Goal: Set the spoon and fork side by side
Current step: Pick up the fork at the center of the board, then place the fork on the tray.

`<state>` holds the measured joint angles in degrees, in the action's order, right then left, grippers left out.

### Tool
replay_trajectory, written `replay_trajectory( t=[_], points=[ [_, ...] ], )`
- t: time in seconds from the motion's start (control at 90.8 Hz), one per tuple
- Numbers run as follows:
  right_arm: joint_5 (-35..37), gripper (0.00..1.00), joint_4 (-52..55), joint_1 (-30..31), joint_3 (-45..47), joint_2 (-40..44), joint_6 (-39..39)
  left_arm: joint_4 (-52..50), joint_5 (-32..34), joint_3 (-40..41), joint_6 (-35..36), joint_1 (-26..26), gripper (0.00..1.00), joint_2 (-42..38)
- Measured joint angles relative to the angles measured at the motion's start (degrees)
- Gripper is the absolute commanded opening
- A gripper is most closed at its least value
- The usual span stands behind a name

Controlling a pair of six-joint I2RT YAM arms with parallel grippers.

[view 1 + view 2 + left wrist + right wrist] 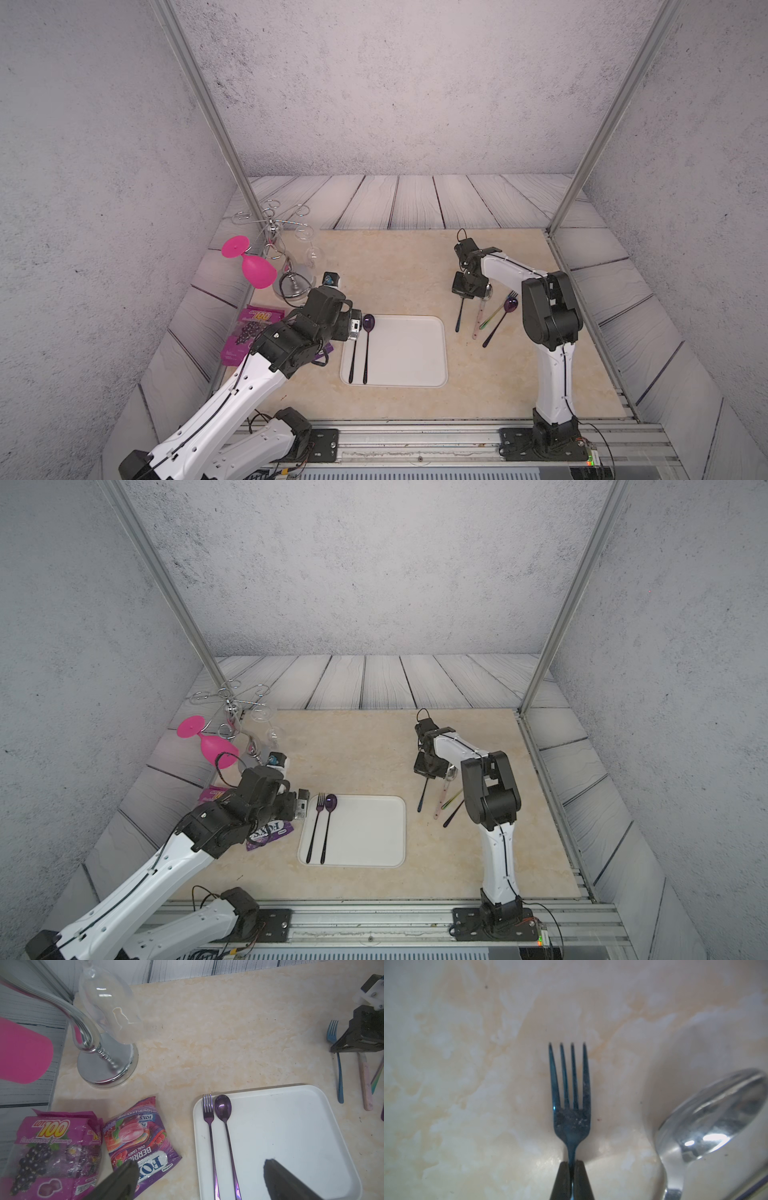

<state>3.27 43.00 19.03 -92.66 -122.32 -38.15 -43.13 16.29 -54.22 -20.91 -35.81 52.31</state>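
A purple fork (209, 1118) and a purple spoon (223, 1105) lie parallel, side by side, at one edge of the white tray (291, 1126), also in a top view as the fork (319, 804) and the spoon (331, 802). My left gripper (200, 1164) hovers open over their handles, holding nothing, at the tray's left edge (355, 328). Right of the tray, my right gripper (572, 1162) is shut on the neck of a blue fork (570, 1093). The blue fork's handle (459, 316) points toward the front. I cannot tell whether it is off the counter.
Beside the blue fork lie a silver spoon (716, 1118) with a pink handle (480, 318), a rainbow fork (496, 311) and another purple spoon (509, 305). At the left stand a chrome glass rack (291, 286) with a pink glass (257, 270), and candy bags (143, 1138).
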Motion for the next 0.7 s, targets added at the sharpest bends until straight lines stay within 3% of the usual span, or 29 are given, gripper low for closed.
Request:
replay_trajectory(
  t=[0.176,0.363,0.55,0.705],
  points=[
    [0.2,0.0,0.5,-0.2,-0.4,2.9,2.6,0.0,0.6,0.1,-0.1,0.0,1.0,-0.9],
    [-1.5,0.0,1.7,2.3,3.0,15.8,2.8,-0.2,4.0,0.2,-0.6,0.0,1.0,-3.6],
    [-3.9,0.0,1.6,16.4,10.9,28.7,-1.8,-0.3,7.3,1.0,-1.2,0.0,1.0,-8.6],
    [-7.0,0.0,-1.3,29.4,15.7,27.3,-8.9,-0.5,8.6,1.7,-1.7,0.0,1.0,-10.6]
  ],
)
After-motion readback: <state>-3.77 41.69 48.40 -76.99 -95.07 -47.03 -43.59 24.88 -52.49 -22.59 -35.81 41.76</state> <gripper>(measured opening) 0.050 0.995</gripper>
